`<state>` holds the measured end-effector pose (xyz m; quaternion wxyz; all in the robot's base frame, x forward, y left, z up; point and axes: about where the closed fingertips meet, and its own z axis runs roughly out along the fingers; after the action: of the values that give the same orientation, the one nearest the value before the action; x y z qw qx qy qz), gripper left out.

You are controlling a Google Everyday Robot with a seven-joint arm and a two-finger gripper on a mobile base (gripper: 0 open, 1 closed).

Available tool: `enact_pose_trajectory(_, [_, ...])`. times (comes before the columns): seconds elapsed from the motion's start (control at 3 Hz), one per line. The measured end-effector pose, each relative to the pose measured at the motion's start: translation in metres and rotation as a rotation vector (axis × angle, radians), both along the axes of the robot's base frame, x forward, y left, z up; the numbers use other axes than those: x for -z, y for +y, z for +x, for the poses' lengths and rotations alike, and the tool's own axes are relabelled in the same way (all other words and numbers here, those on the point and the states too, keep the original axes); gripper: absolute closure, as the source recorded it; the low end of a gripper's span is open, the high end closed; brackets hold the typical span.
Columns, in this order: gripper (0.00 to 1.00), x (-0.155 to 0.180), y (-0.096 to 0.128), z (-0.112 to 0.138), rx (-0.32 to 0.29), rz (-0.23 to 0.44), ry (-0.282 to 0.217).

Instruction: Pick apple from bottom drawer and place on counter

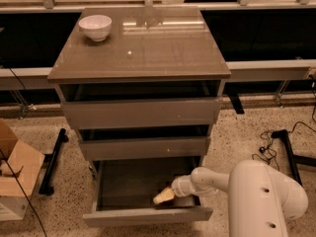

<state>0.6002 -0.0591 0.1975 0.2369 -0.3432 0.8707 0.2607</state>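
The bottom drawer (126, 184) is pulled open below the two taller-fronted grey drawers; its grey floor shows on the left. My gripper (163, 196) is down inside this drawer, near the front panel and right of centre, at the end of the white arm (207, 180) that reaches in from the right. The apple shows only in part; it is in the drawer at my gripper. The glossy counter (148, 51) tops the cabinet.
A white bowl (95, 26) stands on the counter's back left corner. A cardboard box (15, 179) and a black stand (52, 162) are on the floor at left. Cables (269, 147) lie on the floor at right. A pale ledge (266, 70) runs behind.
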Motion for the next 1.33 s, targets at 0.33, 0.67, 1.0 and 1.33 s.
enact_pose_trajectory(0.33, [0.03, 0.034, -0.012, 0.012, 0.076, -0.017, 0.012])
enact_pose_trajectory(0.67, [0.18, 0.049, -0.019, 0.015, 0.114, -0.027, 0.024])
enact_pose_trajectory(1.0, [0.36, 0.058, -0.023, 0.010, 0.138, -0.044, 0.043])
enact_pose_trajectory(1.33, [0.60, 0.055, -0.023, 0.004, 0.145, -0.061, 0.037])
